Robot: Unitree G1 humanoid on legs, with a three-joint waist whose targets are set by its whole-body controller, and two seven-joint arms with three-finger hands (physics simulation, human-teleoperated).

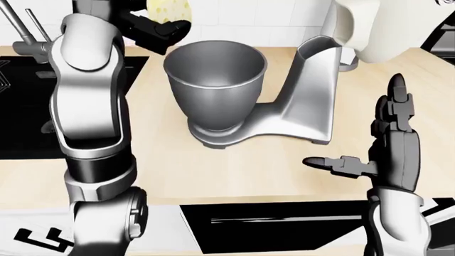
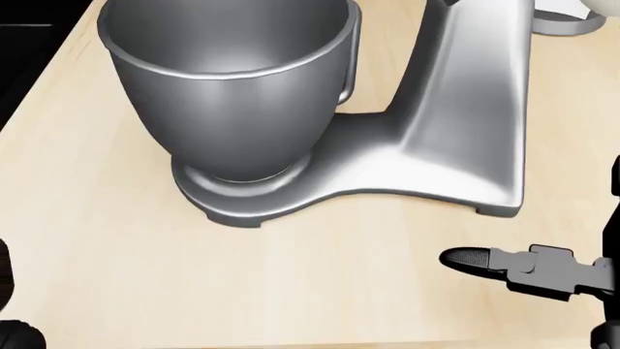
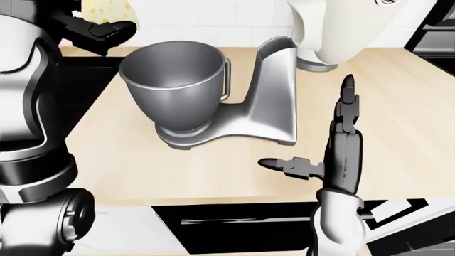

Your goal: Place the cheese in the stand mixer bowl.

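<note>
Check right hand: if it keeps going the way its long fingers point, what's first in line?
Probably the cream appliance standing past the stand mixer. The right hand is open, fingers aimed up-view over bare counter; depth is unclear, so it might pass beside it.

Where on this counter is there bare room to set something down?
Bare wood lies between the mixer base and the counter near edge, left of the right hand. A strip runs between bowl and black stove. Crowded at the upper right, by the white appliance.

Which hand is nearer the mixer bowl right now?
Left. The left hand holds the cheese just up-left of the mixer bowl rim. The right hand hangs open, low and right, past the mixer's base.
</note>
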